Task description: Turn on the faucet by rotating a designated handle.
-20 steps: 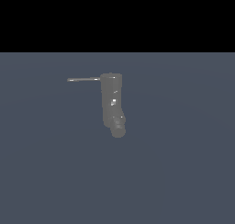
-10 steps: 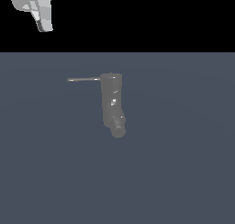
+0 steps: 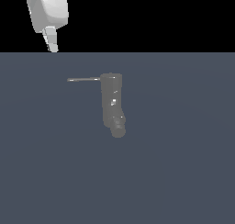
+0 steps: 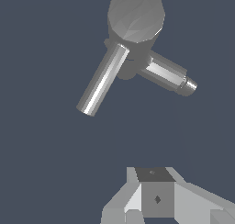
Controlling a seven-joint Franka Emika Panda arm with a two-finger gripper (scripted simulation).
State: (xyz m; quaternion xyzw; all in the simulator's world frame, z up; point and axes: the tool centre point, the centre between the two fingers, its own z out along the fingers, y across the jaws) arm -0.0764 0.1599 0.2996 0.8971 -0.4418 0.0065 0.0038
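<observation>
One thin, straight, light-grey metallic handle (image 3: 83, 79) is seen projecting sideways from the top of the dark grey upright cylindrical faucet (image 3: 111, 99), toward the exterior view's left; the faucet's stubby rounded spout (image 3: 118, 128) angles out at its lower end. The white claw (image 3: 53, 42) hangs high, well apart from the faucet and beyond the handle's free tip. Nothing is held by it; how far it is open cannot be told. The approach is judged to be the step in hand. A good push would be applied near the handle's free tip, from one side, so the rod is swept around the cylinder and the spout is avoided.
</observation>
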